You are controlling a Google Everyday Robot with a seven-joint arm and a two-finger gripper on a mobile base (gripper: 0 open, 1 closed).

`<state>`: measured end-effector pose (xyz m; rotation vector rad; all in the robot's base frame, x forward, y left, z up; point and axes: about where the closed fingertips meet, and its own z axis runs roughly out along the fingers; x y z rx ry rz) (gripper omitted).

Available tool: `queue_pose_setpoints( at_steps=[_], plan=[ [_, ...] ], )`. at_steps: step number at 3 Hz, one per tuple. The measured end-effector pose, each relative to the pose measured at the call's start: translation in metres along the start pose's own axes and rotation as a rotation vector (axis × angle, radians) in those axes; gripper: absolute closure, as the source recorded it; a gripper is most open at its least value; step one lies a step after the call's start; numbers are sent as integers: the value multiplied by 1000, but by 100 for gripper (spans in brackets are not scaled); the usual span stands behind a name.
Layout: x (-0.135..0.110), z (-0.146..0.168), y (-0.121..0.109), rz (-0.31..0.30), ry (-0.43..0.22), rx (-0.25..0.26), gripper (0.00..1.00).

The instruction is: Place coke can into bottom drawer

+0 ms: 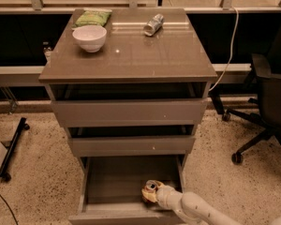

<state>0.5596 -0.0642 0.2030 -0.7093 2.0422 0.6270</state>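
Observation:
The bottom drawer (pixel 112 182) of the grey-brown cabinet stands pulled out, its flat grey inside showing. The coke can (pixel 151 187), reddish with a silver top, is inside the drawer near its front right, upright or slightly tilted. My gripper (pixel 152 194) at the end of the white arm reaches in from the lower right and is opening around the can, low in the drawer. Whether the can rests on the drawer floor is hidden by the drawer front.
A white bowl (pixel 89 37), a green chip bag (pixel 92 17) and a silver-grey can (pixel 153 24) lying on its side are on the cabinet top. The two upper drawers are slightly open. A black office chair (pixel 267 102) stands at the right.

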Motion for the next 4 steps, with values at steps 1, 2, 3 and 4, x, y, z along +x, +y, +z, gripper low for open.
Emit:
queue_pose_setpoints(
  at_steps=[1, 2, 3, 4],
  plan=[
    [-1, 1, 1, -2, 0, -3, 31],
    [-1, 2, 3, -2, 0, -6, 8],
    [-1, 3, 4, -1, 0, -8, 0],
    [-1, 3, 4, -1, 0, -8, 0]
  ],
)
